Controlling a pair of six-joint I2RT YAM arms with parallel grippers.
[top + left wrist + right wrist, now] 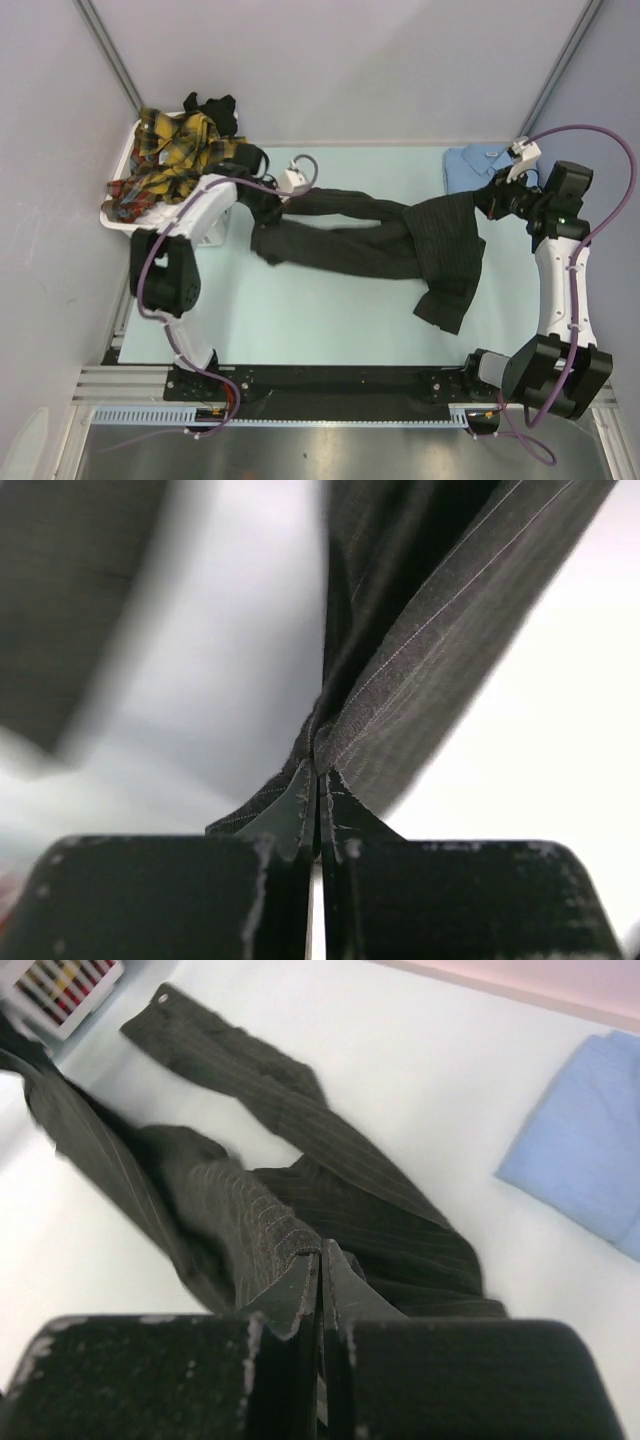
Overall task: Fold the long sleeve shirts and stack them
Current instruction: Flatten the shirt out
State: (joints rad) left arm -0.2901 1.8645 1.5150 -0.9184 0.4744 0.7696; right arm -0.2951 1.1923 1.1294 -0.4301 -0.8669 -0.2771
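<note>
Pinstriped shirt (400, 245) stretches right from the basket (118, 224), left gripper (318, 780) and right gripper (320, 1260) each clamped on it; collar lost in folds

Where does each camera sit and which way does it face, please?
Top external: fixed above and behind the robot, looking down on the table; left arm and right arm show, with the pinstriped shirt held between them.
Left wrist: on the left arm, looking along the shut left pincer at pinched pinstriped cloth.
Right wrist: on the right arm, looking past the shut right pincer across the table toward the basket, the folded light blue shirt off to the right.
Shared: all three show the pinstriped shirt.
</note>
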